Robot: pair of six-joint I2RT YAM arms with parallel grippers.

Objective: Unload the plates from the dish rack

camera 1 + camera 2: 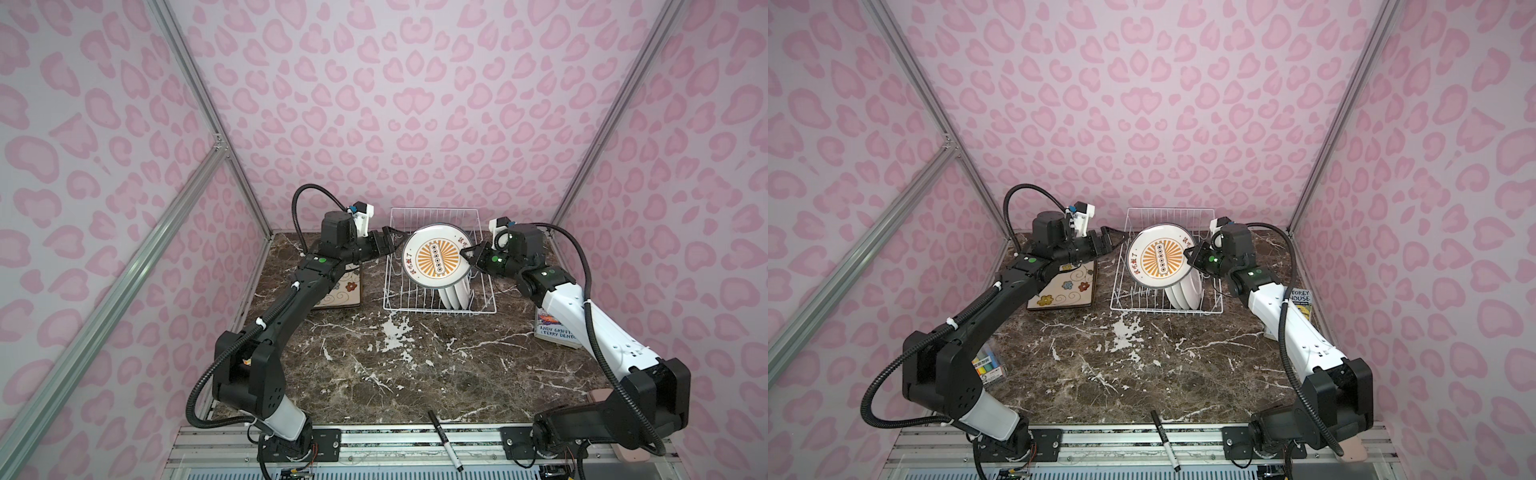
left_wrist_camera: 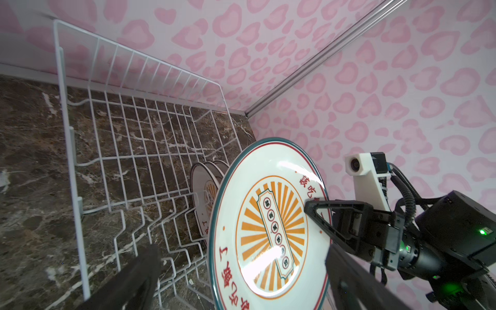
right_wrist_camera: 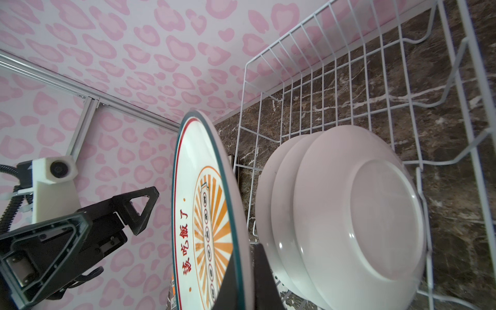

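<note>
Just over the dish rack point(image 1: 391, 286), a sunburst plate point(image 1: 436, 258) hung pinched in the right fingers point(image 1: 470, 252).
Three round white plates point(image 1: 455, 296) stood in the rack beneath; the left fingers point(image 1: 383, 245) gaped wide beside its other edge; a square flowered plate point(image 1: 1064, 289) lay on the desk point(image 1: 374, 374).

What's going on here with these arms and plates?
The right pincer grips a sunburst plate by its rim, holding it up over the dish rack. The left pincer hangs open beside it. Three white plates stand in the rack; a flowered square plate lies on the table.
</note>
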